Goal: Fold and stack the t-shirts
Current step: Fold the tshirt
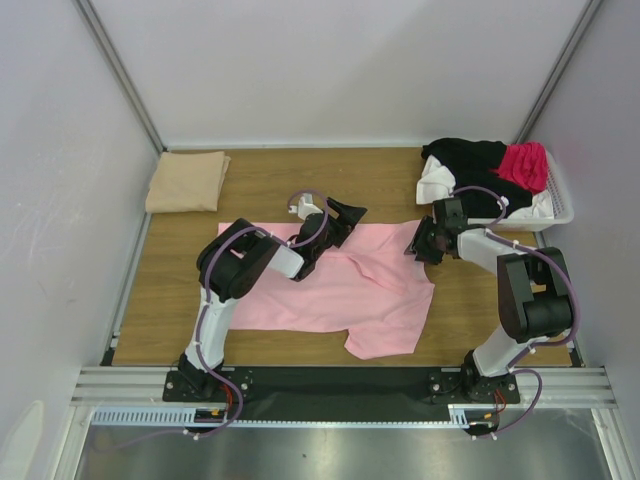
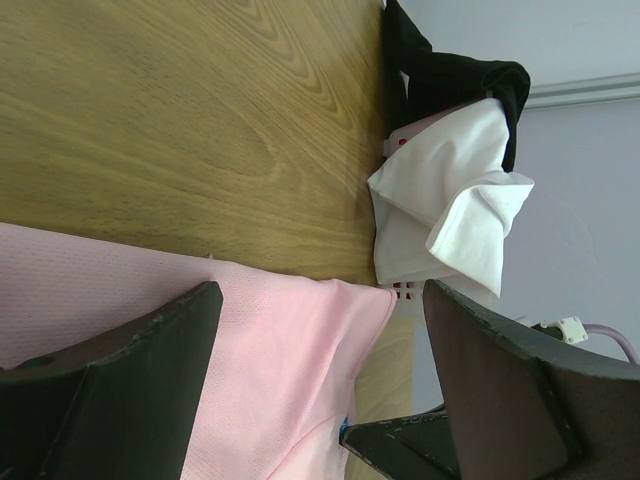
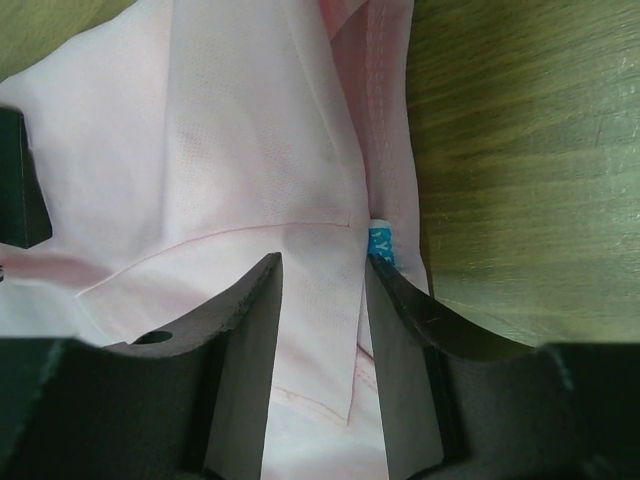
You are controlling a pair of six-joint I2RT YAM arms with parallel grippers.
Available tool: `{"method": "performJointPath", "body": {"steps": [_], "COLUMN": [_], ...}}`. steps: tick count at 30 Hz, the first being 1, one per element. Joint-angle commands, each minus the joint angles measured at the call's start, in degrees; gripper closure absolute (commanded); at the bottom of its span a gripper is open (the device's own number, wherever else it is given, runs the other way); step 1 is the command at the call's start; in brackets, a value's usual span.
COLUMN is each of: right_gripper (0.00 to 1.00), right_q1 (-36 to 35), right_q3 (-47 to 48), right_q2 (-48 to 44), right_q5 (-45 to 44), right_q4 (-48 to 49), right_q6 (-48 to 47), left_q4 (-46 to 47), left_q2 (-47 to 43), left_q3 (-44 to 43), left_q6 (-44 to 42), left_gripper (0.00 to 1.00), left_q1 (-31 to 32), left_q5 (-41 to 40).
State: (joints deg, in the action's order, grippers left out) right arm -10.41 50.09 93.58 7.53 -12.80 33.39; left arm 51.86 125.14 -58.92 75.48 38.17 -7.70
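Although one tan cloth t-shirt lies folded into a flat rectangle at the far table corner opposite the white plastic basket, most of the job looks undone. A crumpled black t-shirt, a white one and a magenta one are heaped unfolded in that basket. The light pink short-sleeved t-shirt is spread on the wooden table just left of the basket and nearer the arms, with one corner rumpled, so its folding seems barely begun. Near the middle of its width, the left gripper hangs above its far edge with its jaws spread wide and nothing between them. On the side nearest the basket, the right gripper has its jaws drawn narrow around a seamed fold by the small blue label. It is not actually pinching that fold yet. By my reckoning, four shirts remain to fold and stack.
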Motion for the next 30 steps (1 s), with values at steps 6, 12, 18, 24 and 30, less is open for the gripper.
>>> {"method": "performJointPath", "body": {"steps": [6, 12, 18, 24, 30], "right_gripper": [0.65, 0.95, 1.00, 1.00, 1.00], "right_q1": [-1.2, -1.5, -1.5, -1.5, -1.3], "right_q3": [-0.7, 0.3, 1.0, 0.3, -0.9], "right_q2": [2.8, 2.8, 0.4, -1.6, -2.4], "right_q5": [-0.7, -1.9, -4.0, -6.0, -6.5], "right_q4": [-1.7, -3.6, -7.9, -12.2, -14.6], "right_q6": [-0.4, -1.4, -2.7, -3.5, -3.6], "left_q4": [-3.0, -3.3, -3.6, -3.7, -3.3], "left_q2": [1.6, 1.5, 1.4, 1.3, 1.5], "left_q3": [2.0, 2.0, 2.0, 2.0, 2.1], "left_q6": [-0.4, -0.4, -0.4, -0.4, -0.3], "left_gripper": [0.12, 0.11, 0.12, 0.11, 0.12], "left_q1": [0.4, 0.4, 0.3, 0.1, 0.0], "left_q5": [-1.5, -1.6, -2.0, -2.2, -2.1]}}
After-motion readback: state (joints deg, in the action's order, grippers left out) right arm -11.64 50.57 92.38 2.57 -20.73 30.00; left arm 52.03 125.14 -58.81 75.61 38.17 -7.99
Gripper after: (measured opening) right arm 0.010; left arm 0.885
